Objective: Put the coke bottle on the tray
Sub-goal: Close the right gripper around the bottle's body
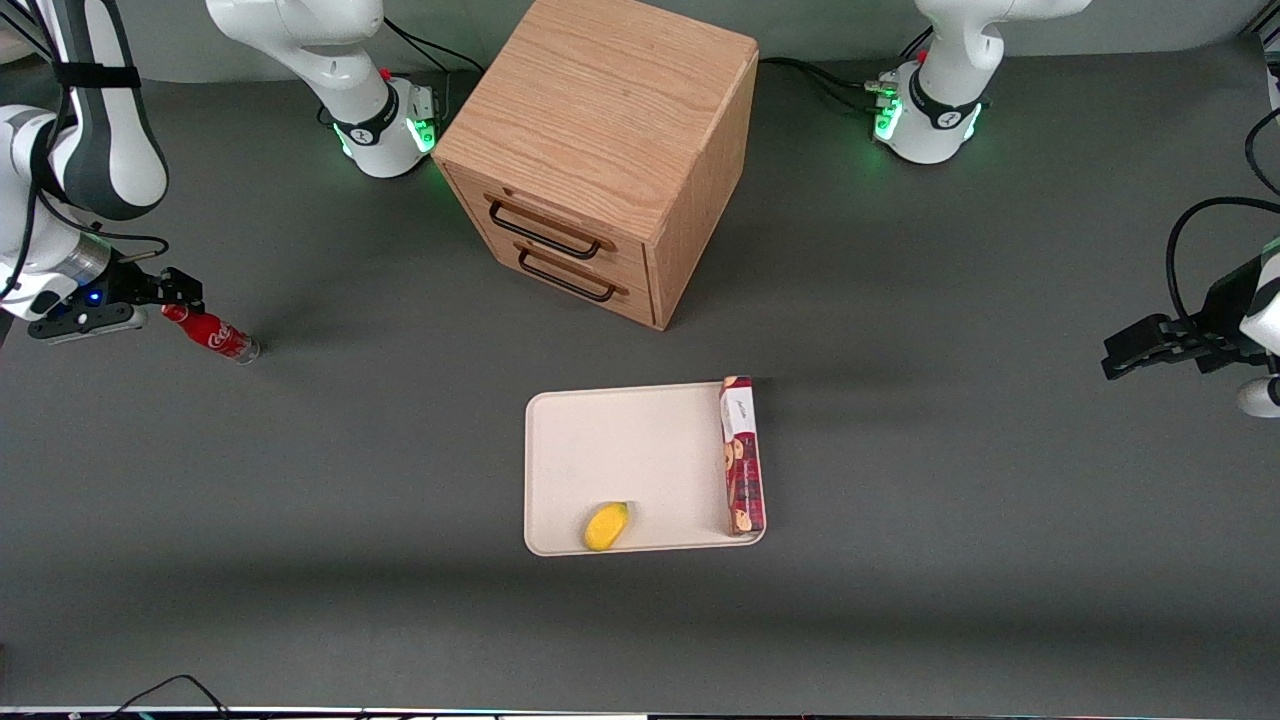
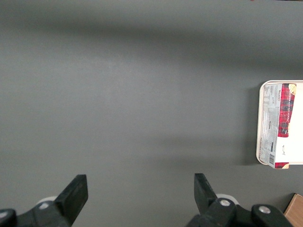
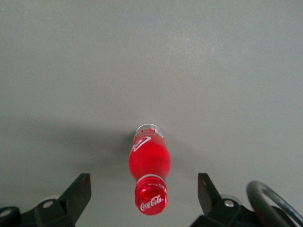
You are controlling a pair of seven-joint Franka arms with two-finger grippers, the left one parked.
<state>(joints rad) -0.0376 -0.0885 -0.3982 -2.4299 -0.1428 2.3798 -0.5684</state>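
The coke bottle (image 1: 212, 334) is a small red bottle with a red cap. It stands on the grey table toward the working arm's end, far from the tray (image 1: 620, 440). My right gripper (image 1: 181, 291) is just above its cap. In the right wrist view the bottle (image 3: 149, 163) is seen from above, with its cap midway between the gripper's (image 3: 143, 185) fingers. The fingers are wide open and do not touch it. The cream-white tray lies in the middle of the table, nearer the front camera than the cabinet. Its edge also shows in the left wrist view (image 2: 258, 142).
A long red biscuit box (image 1: 741, 455) lies along one edge of the tray, and a yellow fruit (image 1: 606, 526) lies on the tray near its front rim. A wooden two-drawer cabinet (image 1: 600, 130) stands farther from the camera than the tray.
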